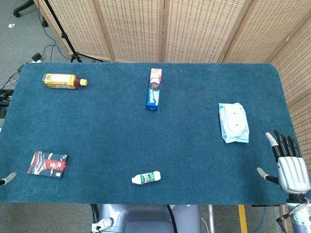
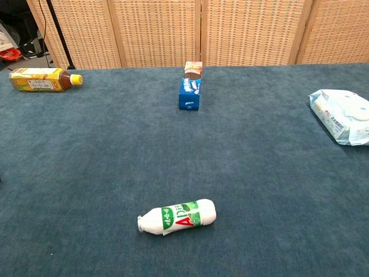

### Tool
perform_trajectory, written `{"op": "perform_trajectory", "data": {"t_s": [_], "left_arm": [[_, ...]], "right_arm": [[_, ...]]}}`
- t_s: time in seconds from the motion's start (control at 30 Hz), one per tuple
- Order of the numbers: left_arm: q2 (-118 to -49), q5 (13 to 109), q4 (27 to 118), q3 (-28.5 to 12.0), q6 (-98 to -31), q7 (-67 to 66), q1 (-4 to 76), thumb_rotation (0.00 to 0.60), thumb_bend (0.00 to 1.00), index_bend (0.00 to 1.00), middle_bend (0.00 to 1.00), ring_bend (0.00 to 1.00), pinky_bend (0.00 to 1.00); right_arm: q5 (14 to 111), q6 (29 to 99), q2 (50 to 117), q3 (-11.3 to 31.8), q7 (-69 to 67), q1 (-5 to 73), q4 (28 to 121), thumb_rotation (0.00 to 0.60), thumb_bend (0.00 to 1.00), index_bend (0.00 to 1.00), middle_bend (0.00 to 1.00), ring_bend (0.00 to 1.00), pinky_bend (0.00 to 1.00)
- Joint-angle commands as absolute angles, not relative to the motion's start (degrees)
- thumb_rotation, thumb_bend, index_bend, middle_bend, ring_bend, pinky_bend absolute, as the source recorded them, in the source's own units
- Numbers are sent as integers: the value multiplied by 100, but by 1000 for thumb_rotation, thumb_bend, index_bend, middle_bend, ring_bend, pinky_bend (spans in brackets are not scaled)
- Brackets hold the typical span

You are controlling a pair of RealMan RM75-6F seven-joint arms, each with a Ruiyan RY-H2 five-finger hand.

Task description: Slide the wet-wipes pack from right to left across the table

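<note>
left hand [image 1: 6, 178]: only a grey tip pokes in at the far left table edge in the head view, so can't tell if the fingers are apart or curled
table [image 1: 107, 136]: dark blue carpet-ish top, wicker screens behind it
card pack [image 1: 47, 164]: flat red/black/white thing, near-left corner, just beside that left tip but not touching
tea bottle [image 1: 63, 81]: yellow label, lying on its side at the far left, cap pointing right
small white bottle [image 2: 178, 216]: green label, on its side near the front edge, roughly mid-table
biscuit box [image 1: 154, 89]: blue, long, lying end-on at the far middle
wet-wipes pack [image 1: 233, 122]: pale blue and white, flat on the right side of the table, nothing touching it
right hand [image 1: 287, 164]: at the near-right corner, fingers straight and spread apart, thumb out to the side, holding nothing, near the pack but clear of it
</note>
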State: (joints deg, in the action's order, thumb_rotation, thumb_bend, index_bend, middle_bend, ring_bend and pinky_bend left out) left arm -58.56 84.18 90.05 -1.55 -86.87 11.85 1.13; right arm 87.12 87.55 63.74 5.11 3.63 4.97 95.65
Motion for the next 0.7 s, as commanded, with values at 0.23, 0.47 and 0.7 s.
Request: {"op": "perform_trajectory", "data": {"t_s": [0.23, 0.47, 0.7], "left_arm": [[-5808, 8393, 8967, -164, -8562, 1337, 151, 600, 0, 0, 0, 0, 0], [-5754, 8385, 8938, -201, -8536, 1525, 167, 600, 0, 0, 0, 0, 0], [-5793, 8364, 8968, -209, -8373, 1322, 262, 600, 0, 0, 0, 0, 0]], "right_arm": [[8803, 8639, 6362, 458, -84, 545, 9577, 600, 0, 0, 0, 0, 0], [9176, 7879, 6143, 489, -2819, 1194, 9106, 600, 449, 0, 0, 0, 0], [8769, 6632, 5759, 676, -5165, 1940, 8528, 600, 1000, 62, 0, 0, 0]]}}
